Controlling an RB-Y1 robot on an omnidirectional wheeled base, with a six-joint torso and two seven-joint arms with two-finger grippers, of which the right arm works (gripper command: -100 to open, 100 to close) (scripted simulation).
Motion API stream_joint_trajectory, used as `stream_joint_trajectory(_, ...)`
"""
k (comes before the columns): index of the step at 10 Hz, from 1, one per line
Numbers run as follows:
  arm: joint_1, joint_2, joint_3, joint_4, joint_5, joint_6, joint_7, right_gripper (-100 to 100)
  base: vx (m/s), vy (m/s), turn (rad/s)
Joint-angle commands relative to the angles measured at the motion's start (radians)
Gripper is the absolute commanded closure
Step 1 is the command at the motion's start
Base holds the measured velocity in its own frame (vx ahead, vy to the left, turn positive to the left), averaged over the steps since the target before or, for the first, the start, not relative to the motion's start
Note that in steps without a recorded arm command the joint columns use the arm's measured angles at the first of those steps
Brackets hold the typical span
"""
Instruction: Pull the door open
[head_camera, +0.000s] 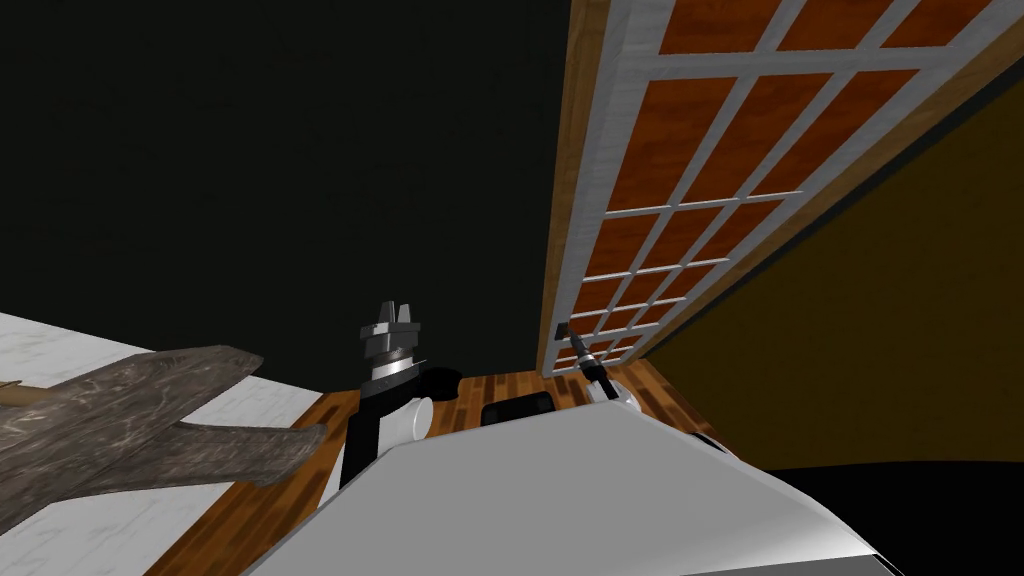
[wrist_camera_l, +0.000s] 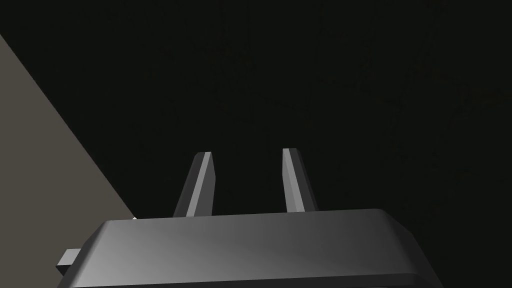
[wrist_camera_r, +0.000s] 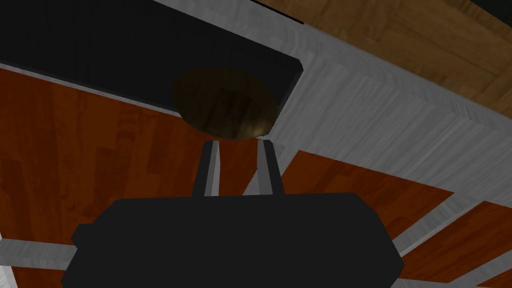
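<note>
The door has a grey lattice frame around red-brown wood panes and rises at the right of the head view. Its round dark brass knob sits on a black plate on the grey stile. My right gripper reaches straight at the knob; its fingers stand close together, with the tips meeting the knob's near rim, not shut on it. In the head view the right gripper is at the door's lower edge. My left gripper is held up to the left, its fingers apart and holding nothing.
A black area lies left of the door's wooden edge trim. A weathered grey wooden piece juts in over a white surface at the left. Wood floor lies ahead, and a dark ochre wall is on the right.
</note>
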Motion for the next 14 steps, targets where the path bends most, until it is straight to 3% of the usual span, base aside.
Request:
stream_joint_trajectory(1,-0.008,0.020,0.029,0.017,-0.009,-0.014,-0.050,100,-0.042,-0.008,0.078)
stream_joint_trajectory(8,-0.001,0.011,0.046,0.011,-0.080,-0.009,-0.219,100,-0.042,-0.019,0.066)
stream_joint_trajectory(10,-0.001,0.011,0.046,0.023,-0.080,-0.009,-0.223,100,-0.014,-0.008,0.018)
stream_joint_trajectory(11,-0.034,-0.009,0.025,0.104,-0.080,-0.053,-0.196,-100,0.000,-0.009,-0.078)
stream_joint_trajectory(14,-0.032,-0.010,0.023,0.102,-0.058,-0.055,-0.126,-100,-0.009,0.032,-0.039)
